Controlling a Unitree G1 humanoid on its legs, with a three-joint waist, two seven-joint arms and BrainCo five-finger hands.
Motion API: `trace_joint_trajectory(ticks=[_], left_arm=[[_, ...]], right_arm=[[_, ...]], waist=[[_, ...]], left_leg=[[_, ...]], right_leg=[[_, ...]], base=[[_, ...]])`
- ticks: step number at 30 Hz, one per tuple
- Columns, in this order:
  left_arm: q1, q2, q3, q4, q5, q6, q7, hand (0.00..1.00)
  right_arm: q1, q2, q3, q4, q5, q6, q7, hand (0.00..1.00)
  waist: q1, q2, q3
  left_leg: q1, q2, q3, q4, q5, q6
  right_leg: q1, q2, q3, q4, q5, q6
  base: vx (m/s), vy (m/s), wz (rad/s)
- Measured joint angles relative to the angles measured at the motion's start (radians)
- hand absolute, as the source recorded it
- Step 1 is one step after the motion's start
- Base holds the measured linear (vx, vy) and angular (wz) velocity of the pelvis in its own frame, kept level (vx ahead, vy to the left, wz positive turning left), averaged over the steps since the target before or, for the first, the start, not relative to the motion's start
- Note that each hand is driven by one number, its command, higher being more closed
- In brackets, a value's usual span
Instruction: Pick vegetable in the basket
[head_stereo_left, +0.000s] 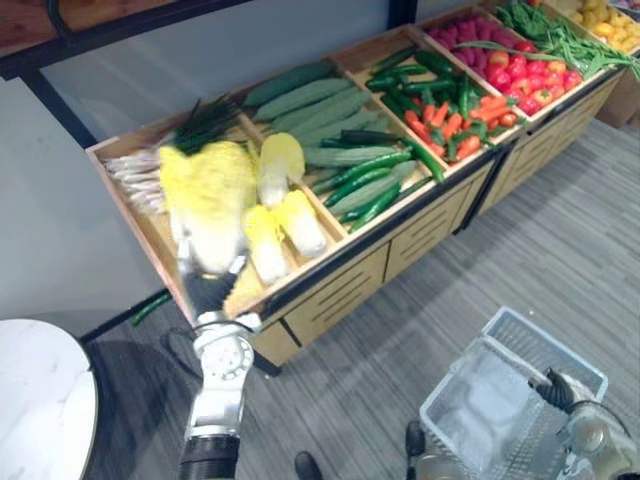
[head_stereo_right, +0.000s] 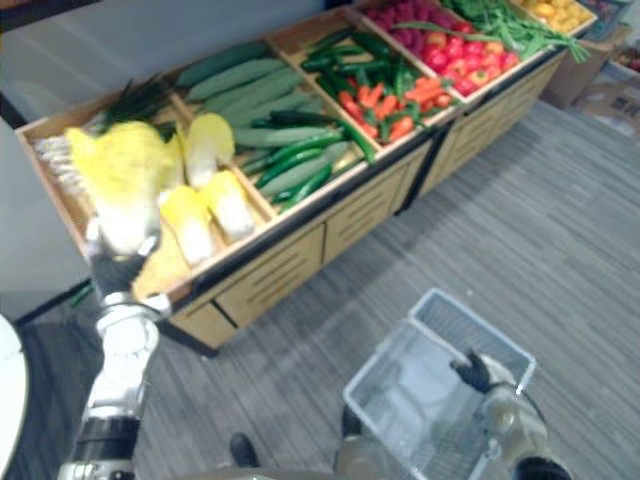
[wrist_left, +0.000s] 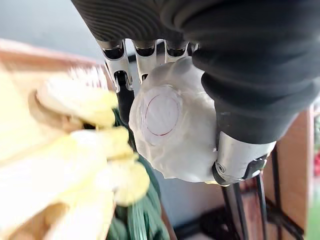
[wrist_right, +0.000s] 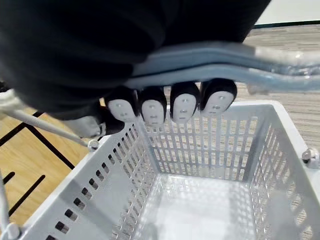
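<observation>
A yellow-leafed napa cabbage (head_stereo_left: 207, 195) is held up over the leftmost bin, leafy end upward. My left hand (head_stereo_left: 211, 291) grips its pale base (wrist_left: 172, 130) from below, fingers (wrist_left: 120, 60) and thumb curled round it. Several more cabbages (head_stereo_left: 290, 215) lie in the wooden bin (head_stereo_left: 150, 235) behind it. At the lower right, my right hand (head_stereo_left: 558, 390) carries a pale grey plastic basket (head_stereo_left: 470, 375). Its fingers (wrist_right: 172, 102) are curled round the basket's handle (wrist_right: 210, 62). The inside of the basket (wrist_right: 200, 145) holds nothing.
The wooden stand runs back to the right with bins of cucumbers (head_stereo_left: 320, 110), green and red peppers (head_stereo_left: 440, 100), tomatoes (head_stereo_left: 525, 70) and green beans (head_stereo_left: 560, 35). A white round table (head_stereo_left: 40, 400) is at the lower left. Grey floor (head_stereo_left: 560, 250) lies between stand and basket.
</observation>
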Motion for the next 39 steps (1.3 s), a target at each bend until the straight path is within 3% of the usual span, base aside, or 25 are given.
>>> trace_joint_trajectory(ticks=[11,18,23,29,32,36,39], left_arm=[[0.017,0.081,-0.251,-0.001,-0.021,-0.068,-0.197,1.00],[0.018,0.121,-0.414,-0.020,-0.101,-0.092,-0.280,1.00],[0.019,0.173,-0.537,-0.110,-0.181,-0.128,-0.347,1.00],[0.000,0.288,-0.643,-0.226,-0.304,-0.181,-0.450,1.00],[-0.037,0.327,-0.675,-0.248,-0.383,-0.193,-0.503,1.00],[-0.038,0.384,-0.712,-0.295,-0.484,-0.205,-0.561,1.00],[-0.040,0.422,-0.747,-0.324,-0.494,-0.208,-0.604,1.00]], right_arm=[[-0.102,-0.143,0.177,-0.133,0.030,-0.003,0.069,1.00],[-0.194,-0.152,0.246,-0.172,0.042,0.002,0.078,1.00],[-0.241,-0.192,0.329,-0.370,0.042,0.004,0.078,1.00],[-0.323,-0.221,0.506,-0.525,0.042,-0.044,0.086,1.00],[-0.372,-0.228,0.565,-0.544,0.042,-0.048,0.101,1.00],[-0.435,-0.254,0.626,-0.553,0.043,-0.059,0.107,1.00],[-0.465,-0.284,0.658,-0.593,0.043,-0.066,0.110,1.00]], waist=[[-0.010,0.018,-0.011],[-0.009,0.019,-0.012],[-0.005,0.020,-0.015],[0.002,0.033,-0.038],[0.018,0.035,-0.039],[0.020,0.036,-0.040],[0.021,0.036,-0.040]], left_leg=[[0.065,-0.002,0.179,-0.005,-0.032,-0.009],[0.120,-0.003,0.291,-0.005,-0.051,-0.025],[0.166,0.005,0.401,0.003,-0.080,-0.051],[0.174,0.111,0.503,0.203,-0.187,-0.088],[0.191,0.151,0.558,0.267,-0.216,-0.098],[0.193,0.176,0.583,0.322,-0.249,-0.104],[0.194,0.196,0.597,0.366,-0.275,-0.106]], right_leg=[[-0.027,0.027,0.182,-0.045,0.056,0.013],[-0.037,0.046,0.284,-0.039,0.072,0.019],[-0.039,0.081,0.360,-0.033,0.075,0.024],[-0.042,0.137,0.431,-0.008,0.078,0.020],[-0.042,0.161,0.457,0.008,0.078,0.020],[-0.043,0.170,0.473,0.013,0.077,0.020],[-0.043,0.176,0.483,0.018,0.077,0.020]], base=[[-0.01,-0.014,-0.47],[-0.03,-0.026,-0.46],[-0.05,-0.022,-0.52],[0.00,-0.040,-0.49],[-0.03,-0.021,-0.36],[-0.07,-0.002,-0.16],[-0.07,0.001,-0.11]])
